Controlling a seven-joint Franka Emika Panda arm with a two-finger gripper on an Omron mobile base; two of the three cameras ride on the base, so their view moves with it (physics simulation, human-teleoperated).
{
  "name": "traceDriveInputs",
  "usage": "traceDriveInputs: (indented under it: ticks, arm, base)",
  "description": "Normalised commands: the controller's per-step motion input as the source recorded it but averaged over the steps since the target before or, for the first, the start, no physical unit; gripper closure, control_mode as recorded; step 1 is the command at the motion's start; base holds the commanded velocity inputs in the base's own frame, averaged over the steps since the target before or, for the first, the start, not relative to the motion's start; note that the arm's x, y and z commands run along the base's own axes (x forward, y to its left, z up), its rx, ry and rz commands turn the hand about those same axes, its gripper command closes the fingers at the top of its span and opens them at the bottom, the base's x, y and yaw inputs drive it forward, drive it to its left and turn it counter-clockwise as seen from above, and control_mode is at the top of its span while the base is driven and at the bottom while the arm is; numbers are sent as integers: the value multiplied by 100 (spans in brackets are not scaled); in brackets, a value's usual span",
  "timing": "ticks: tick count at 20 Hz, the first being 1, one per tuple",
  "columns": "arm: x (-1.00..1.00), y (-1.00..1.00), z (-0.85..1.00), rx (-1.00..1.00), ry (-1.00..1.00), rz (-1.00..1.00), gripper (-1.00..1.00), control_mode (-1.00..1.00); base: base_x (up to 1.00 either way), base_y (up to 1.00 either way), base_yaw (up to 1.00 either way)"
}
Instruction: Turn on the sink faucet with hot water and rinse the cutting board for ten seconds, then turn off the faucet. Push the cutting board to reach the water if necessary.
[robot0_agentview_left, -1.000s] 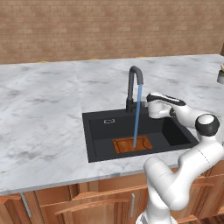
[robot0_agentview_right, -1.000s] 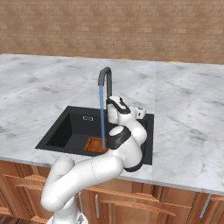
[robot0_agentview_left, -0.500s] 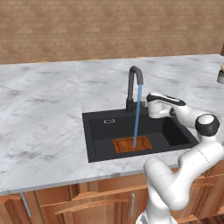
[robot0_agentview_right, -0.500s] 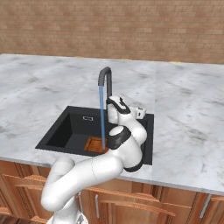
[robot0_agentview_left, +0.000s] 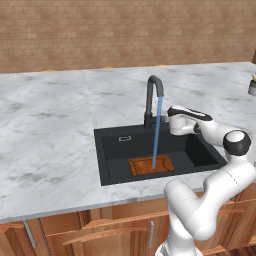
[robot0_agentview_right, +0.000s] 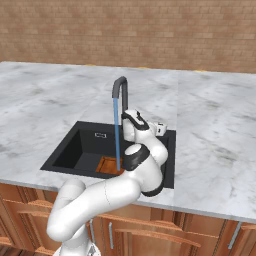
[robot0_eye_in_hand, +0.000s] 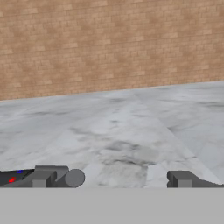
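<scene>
Marble counter (robot0_agentview_left: 50, 135), black sink (robot0_agentview_left: 112, 165): water (robot0_agentview_left: 156, 132) from the sink faucet (robot0_agentview_left: 152, 100) lands right on the cutting board (robot0_agentview_left: 150, 165) on the basin floor. Gripper (robot0_eye_in_hand: 118, 178) hovers just right of the faucet base with fingers spread, empty, and the lever's end is already between them, by the left one.

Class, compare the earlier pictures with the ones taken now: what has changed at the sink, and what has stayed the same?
Nothing has visibly changed. The water still runs from the faucet onto the cutting board in the sink, and the gripper stays beside the faucet base.
</scene>
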Motion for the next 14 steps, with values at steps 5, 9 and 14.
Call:
traceDriveInputs:
  ticks: [5, 9, 14]
  arm:
    - [0, 0, 0, 0, 0, 0, -100, -100]
    - [0, 0, 0, 0, 0, 0, -100, -100]
    - [0, 0, 0, 0, 0, 0, -100, -100]
  base:
    - [0, 0, 0]
    - [0, 0, 0]
    - [0, 0, 0]
